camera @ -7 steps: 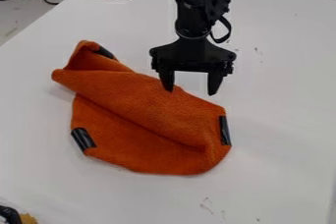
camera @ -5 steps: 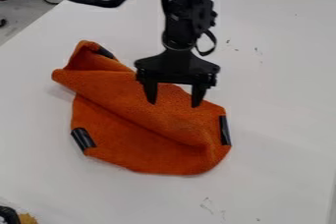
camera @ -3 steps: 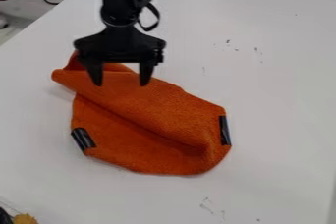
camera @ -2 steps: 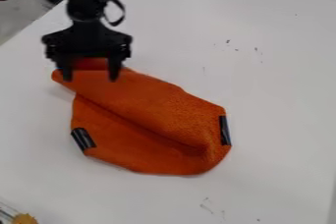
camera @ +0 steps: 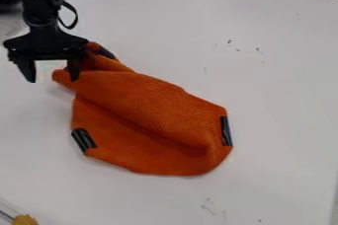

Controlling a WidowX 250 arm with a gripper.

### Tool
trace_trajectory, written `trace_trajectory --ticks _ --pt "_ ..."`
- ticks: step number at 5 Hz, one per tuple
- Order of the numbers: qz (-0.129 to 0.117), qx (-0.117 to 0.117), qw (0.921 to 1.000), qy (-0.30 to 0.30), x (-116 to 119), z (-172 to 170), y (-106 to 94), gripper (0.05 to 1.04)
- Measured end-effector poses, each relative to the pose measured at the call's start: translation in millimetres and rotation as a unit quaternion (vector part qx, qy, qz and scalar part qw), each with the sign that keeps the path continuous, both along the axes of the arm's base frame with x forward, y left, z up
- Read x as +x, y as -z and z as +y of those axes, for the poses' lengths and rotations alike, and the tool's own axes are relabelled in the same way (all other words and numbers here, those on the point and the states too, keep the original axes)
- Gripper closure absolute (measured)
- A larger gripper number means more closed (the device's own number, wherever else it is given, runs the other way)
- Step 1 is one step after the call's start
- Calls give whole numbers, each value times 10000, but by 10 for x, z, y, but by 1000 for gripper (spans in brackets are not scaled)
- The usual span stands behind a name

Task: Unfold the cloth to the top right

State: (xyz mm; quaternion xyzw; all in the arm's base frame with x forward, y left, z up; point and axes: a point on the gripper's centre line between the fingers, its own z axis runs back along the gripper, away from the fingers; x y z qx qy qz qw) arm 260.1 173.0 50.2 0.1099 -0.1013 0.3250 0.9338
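Observation:
The black gripper (camera: 52,80) hangs at the upper left, open, its fingers spread on both sides of a gap. Its right finger overlaps the upper-left end of the orange cloth (camera: 145,105) in the view, while its left finger is over bare table; whether it touches the cloth I cannot tell. A diagonal fold runs across the cloth from upper left to lower right. Black clips or patches show at its top-left, lower-left and right edges.
The white table (camera: 264,105) surrounds the cloth, with small dark marks on its surface. A yellowish-brown object (camera: 25,220) lies at the bottom-left corner. Dark items stand beyond the table's far edge.
From above the cloth's middle, the gripper has moved left to its upper-left end, staying open. The cloth lies as before. The yellowish object at bottom left has shifted slightly.

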Motion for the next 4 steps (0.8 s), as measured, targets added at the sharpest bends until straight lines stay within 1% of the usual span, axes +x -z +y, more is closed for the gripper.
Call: trace_trajectory --ticks 1,2,3,4 --pt "-192 -66 9998 -33 76 17 77 82" --pt "-226 -111 9997 25 224 -28 110 82" --pt "-196 -310 9993 -17 261 -112 243 82" --pt "-171 -447 9988 25 303 -133 358 82"
